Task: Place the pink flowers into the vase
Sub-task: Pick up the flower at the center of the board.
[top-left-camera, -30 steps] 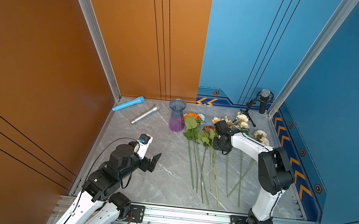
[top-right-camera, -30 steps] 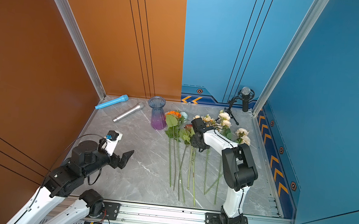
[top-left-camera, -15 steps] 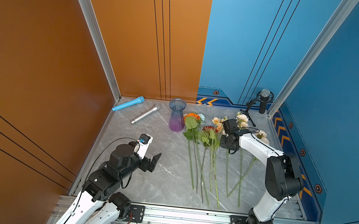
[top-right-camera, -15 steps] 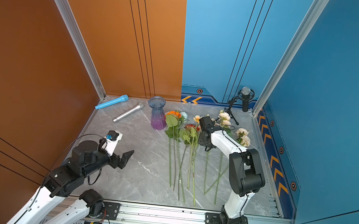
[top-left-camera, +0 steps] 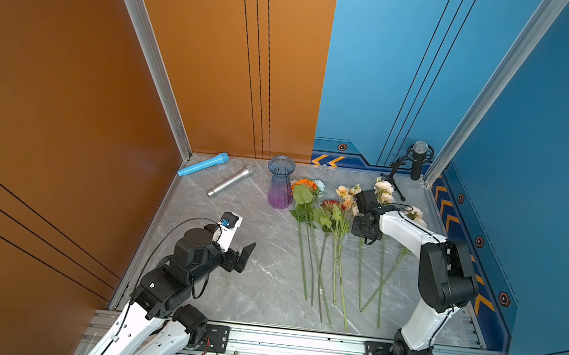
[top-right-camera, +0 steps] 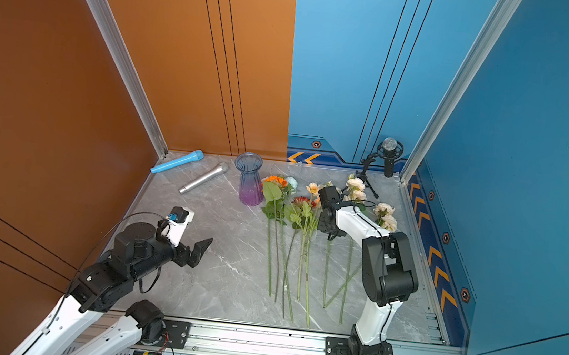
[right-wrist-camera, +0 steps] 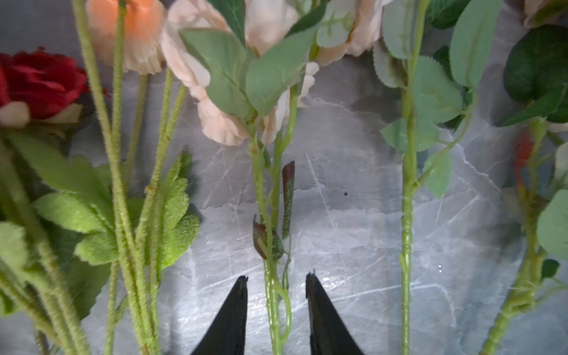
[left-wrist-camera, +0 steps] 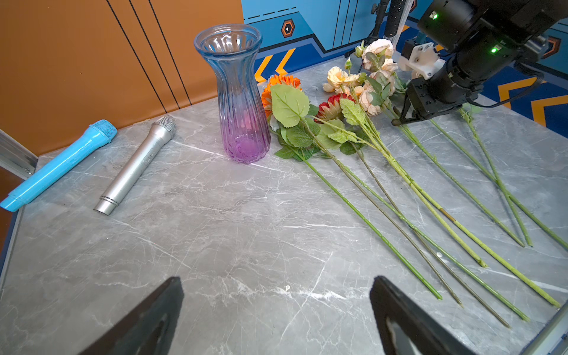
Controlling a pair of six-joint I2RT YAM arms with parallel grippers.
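- Blue mic (top-left-camera: 203, 164) lay left of centre in both top views.
- Silver mic (top-left-camera: 231, 180) lay just right of it, apart.
- Black mic (top-left-camera: 418, 160) stood upright, right of centre.
- Orange bloom (top-left-camera: 306, 183) and red bloom (top-left-camera: 330, 204) lay mid-frame on the grey table (top-left-camera: 264, 284).

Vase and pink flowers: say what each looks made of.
Vase: likely glass, glossy and ribbed, see-through under its blue-to-purple tint, with bright highlights. Pink flowers: probably fabric petals with matte ruffled edges, on plastic stems that look moulded and slightly shiny.
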